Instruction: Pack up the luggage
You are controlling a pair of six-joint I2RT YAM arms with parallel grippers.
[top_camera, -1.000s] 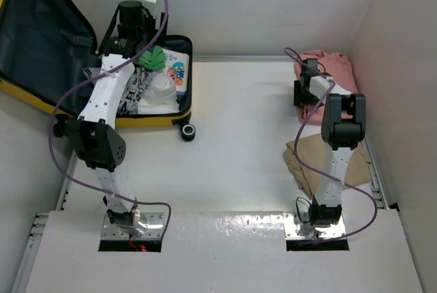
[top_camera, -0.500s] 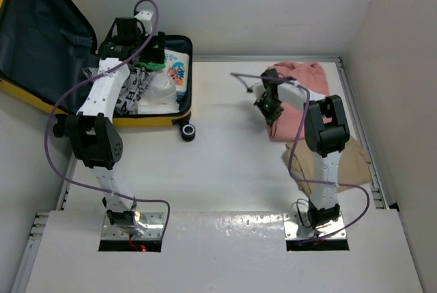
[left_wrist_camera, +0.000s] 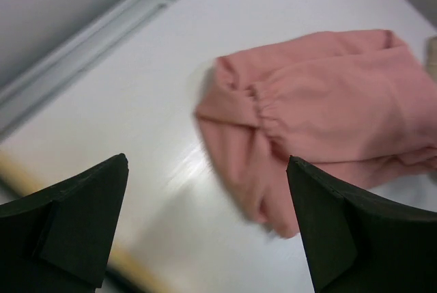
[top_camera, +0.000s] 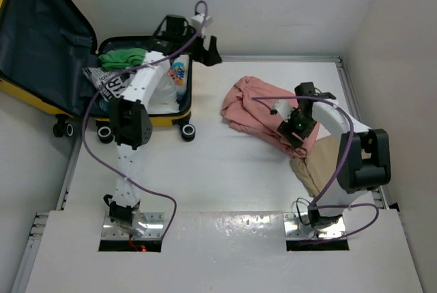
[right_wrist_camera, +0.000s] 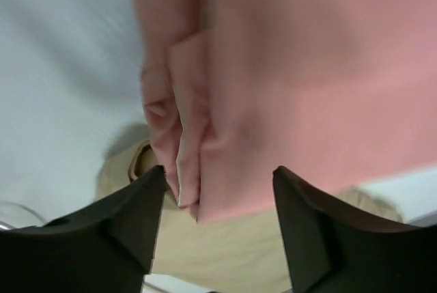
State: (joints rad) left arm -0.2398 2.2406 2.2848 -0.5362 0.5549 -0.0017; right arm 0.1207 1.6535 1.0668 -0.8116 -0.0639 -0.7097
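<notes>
**Item 1. Luggage** (top_camera: 156,121): small yellow hard-shell suitcase, far left corner of the white table (top_camera: 225,177). It lies open. The lid, lined in dark grey fabric (top_camera: 41,33), leans up against the left wall. The base lies flat on the table, black wheels (top_camera: 188,131) along its near edge.
- Contents of the base: a crumpled green garment (top_camera: 123,57) at the far side; a black-and-white printed piece (top_camera: 109,82) at the left; white bundled items (top_camera: 160,91) near the middle; a small white-and-blue box (top_camera: 179,72) against the right wall.

**Item 2. Pink garment** (top_camera: 252,102): loosely folded soft cloth with a gathered cuff, lying on the table right of centre, well apart from the luggage.

**Item 3. Beige garment** (top_camera: 326,160): folded cloth, near right. The near right edge of the pink garment overlaps it.

**Item 4. Left gripper** (left_wrist_camera: 208,162): raised just past the far right corner of the luggage base, arm stretched across the case. The black fingers (left_wrist_camera: 75,218) are spread wide with nothing between them. The wrist view looks down on bare table and the pink garment.

**Item 5. Right gripper** (right_wrist_camera: 220,170): low over the near right part of the pink garment, where it meets the beige one. The fingers (right_wrist_camera: 130,218) stand partly apart. A fold of pink cloth shows in the gap but is not pinched; whether it touches them cannot be told.
</notes>
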